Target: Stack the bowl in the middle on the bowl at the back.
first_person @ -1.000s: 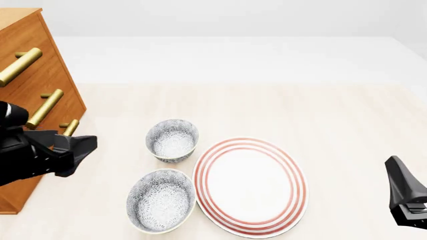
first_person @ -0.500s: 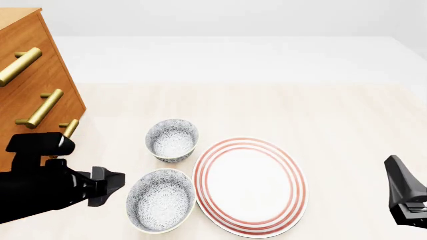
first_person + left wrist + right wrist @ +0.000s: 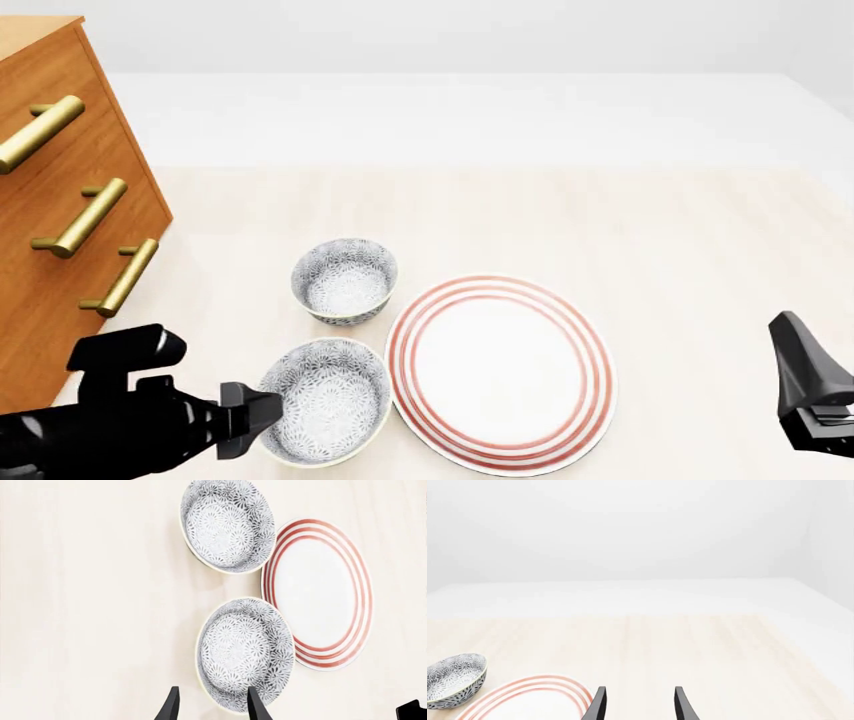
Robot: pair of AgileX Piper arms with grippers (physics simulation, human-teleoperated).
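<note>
The front view's right edge crops the right pincer [image 3: 811, 400], only partly seen.

The left gripper [image 3: 211, 706], its two dark fingers [image 3: 169, 707] spread, straddles the rim of the bowl in the middle [image 3: 244, 652], with the bowl at the back [image 3: 227, 524] beyond and the red-ringed plate [image 3: 319, 590] beside both on the pale desk [image 3: 87, 605].
</note>
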